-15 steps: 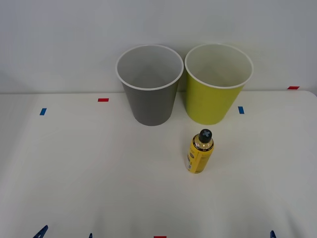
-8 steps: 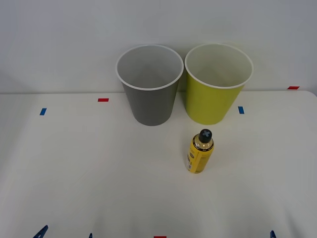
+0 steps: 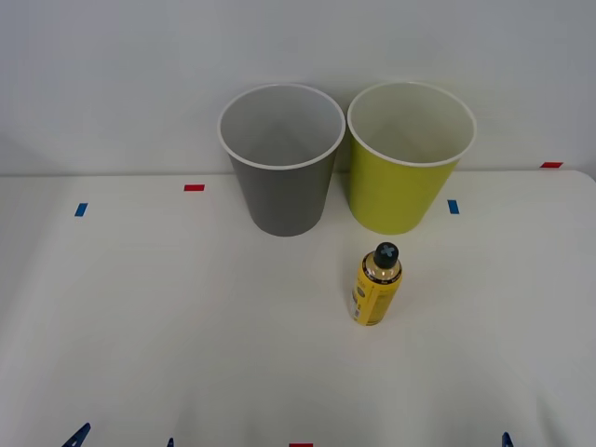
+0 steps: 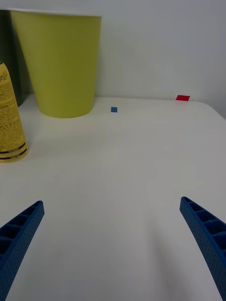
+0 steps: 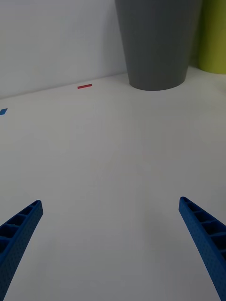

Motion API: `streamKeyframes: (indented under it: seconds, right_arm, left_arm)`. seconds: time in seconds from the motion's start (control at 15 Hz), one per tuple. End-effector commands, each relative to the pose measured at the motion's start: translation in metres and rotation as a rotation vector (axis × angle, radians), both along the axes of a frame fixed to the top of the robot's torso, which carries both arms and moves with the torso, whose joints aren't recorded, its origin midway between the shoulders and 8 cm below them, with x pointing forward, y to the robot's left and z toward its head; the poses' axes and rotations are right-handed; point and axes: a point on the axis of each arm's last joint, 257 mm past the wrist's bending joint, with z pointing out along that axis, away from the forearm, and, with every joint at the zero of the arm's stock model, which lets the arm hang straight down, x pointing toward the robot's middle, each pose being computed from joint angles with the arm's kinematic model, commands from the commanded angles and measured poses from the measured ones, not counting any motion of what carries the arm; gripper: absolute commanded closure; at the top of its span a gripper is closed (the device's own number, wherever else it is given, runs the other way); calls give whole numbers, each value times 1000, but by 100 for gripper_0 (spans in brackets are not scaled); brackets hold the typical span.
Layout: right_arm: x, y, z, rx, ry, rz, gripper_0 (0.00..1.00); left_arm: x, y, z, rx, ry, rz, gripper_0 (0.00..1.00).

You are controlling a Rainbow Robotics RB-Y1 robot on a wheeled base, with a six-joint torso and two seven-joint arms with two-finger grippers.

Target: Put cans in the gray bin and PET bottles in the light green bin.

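Observation:
The gray bin (image 3: 281, 168) and the light green bin (image 3: 408, 163) stand side by side at the back of the white table, both upright with pale insides. One PET bottle (image 3: 376, 285), with a yellow label and a black cap, stands upright in front of the green bin. No cans are in view. My right gripper (image 4: 112, 207) is open low over the table, with the bottle (image 4: 10, 117) and green bin (image 4: 59, 61) ahead of it. My left gripper (image 5: 110, 207) is open near the front edge, facing the gray bin (image 5: 157, 42). Neither holds anything.
Small red tape marks (image 3: 194, 187) and blue tape marks (image 3: 81, 209) dot the white table (image 3: 186, 317). A plain wall rises right behind the bins. Bare tabletop lies between the grippers and the bottle.
The right gripper's fingertip at the front edge has shifted very slightly left. The bottle, bins and left gripper have not moved.

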Motion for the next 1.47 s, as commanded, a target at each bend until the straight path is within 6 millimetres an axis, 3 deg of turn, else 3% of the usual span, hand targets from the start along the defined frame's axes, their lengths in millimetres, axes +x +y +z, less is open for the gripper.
streamKeyframes:
  seconds: [0.07, 0.33, 0.6, 0.87, 1.27, 1.47]
  right_arm:
    - [2, 1, 5, -6, -16, 5, 0]
    - [0, 6, 5, 9, -19, 10, 0]
    - [14, 39, 10, 33, -54, 96, 0]
    - [43, 67, 24, 53, -123, 175, 0]
    - [87, 89, 23, 60, -184, 251, 0]
    - [104, 109, 32, 114, -213, 289, 0]
  left_arm:
    - [0, 0, 0, 0, 0, 0, 0]
    - [0, 0, 0, 0, 0, 0, 0]
    - [0, 0, 0, 0, 0, 0, 0]
    - [0, 0, 0, 0, 0, 0, 0]
    - [0, 0, 0, 0, 0, 0, 0]
    - [0, 0, 0, 0, 0, 0, 0]
